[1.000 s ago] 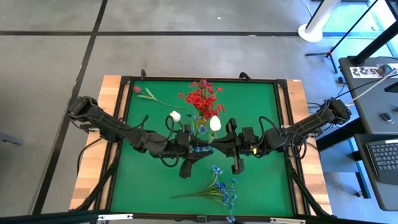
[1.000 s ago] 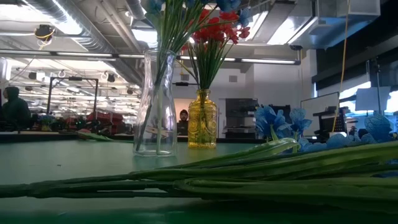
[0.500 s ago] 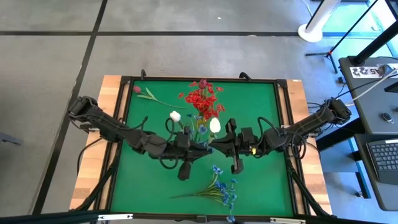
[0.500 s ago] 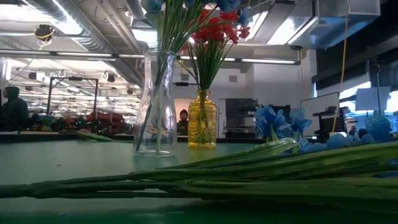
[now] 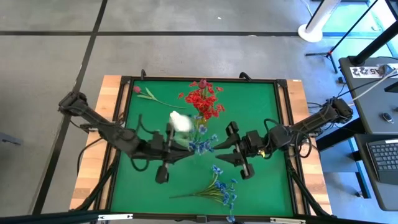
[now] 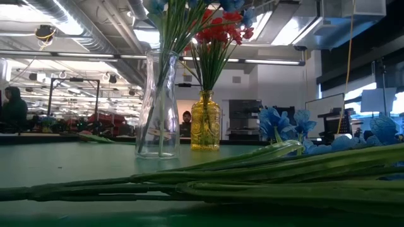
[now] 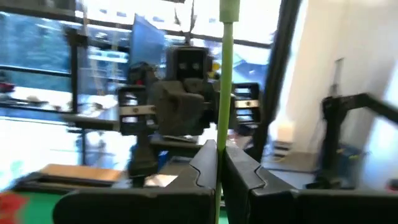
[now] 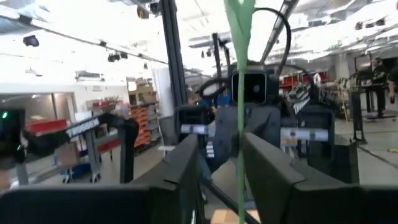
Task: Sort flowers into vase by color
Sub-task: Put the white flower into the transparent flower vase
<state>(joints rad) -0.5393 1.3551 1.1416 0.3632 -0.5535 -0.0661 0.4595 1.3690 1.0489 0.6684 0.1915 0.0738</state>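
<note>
Landmark: clear vase (image 6: 158,104), standing near the centre of the green table (image 5: 261,106).
Left gripper (image 7: 219,168): just left of the clear vase, fingers clamped tight on a thin green stem (image 7: 225,74) with a white bud (image 5: 180,122) at its top.
Right gripper (image 8: 219,163): just right of the clear vase, fingers narrowly parted, nothing between them.
Red flowers (image 5: 202,99): in the yellow vase (image 6: 206,121), behind the clear vase.
Blue flowers (image 5: 221,186): lying flat on the table, on the near side of the clear vase.
Pink bud (image 5: 137,89): lying at the far left corner, well apart from the clear vase.
</note>
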